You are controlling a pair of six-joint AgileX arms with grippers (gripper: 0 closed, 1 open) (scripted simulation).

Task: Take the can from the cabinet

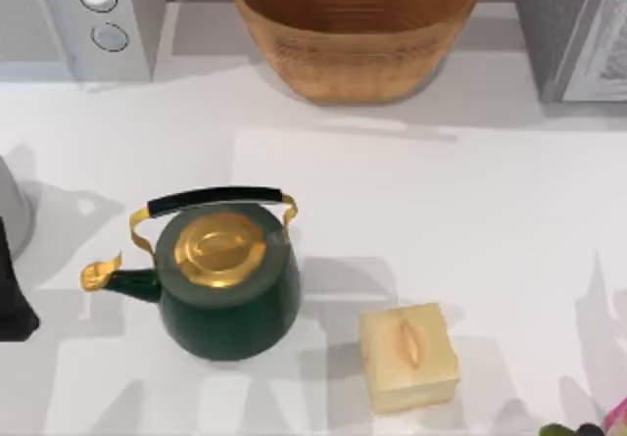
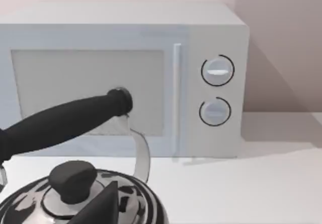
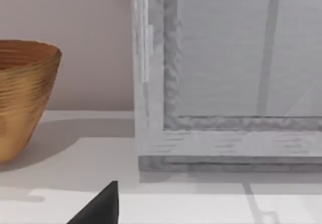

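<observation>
The cabinet (image 3: 226, 83) stands closed at the desk's far right, nearer the right arm; claw states can't be told.

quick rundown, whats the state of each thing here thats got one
green kettle: upright on the table, gold lid on, black handle raised
microwave: door shut
wooden bowl: upright, nothing seen inside
cream block: resting flat beside the kettle, apart from it
cabinet: door looks shut, inside not visible
silver kettle: upright, lid on
</observation>
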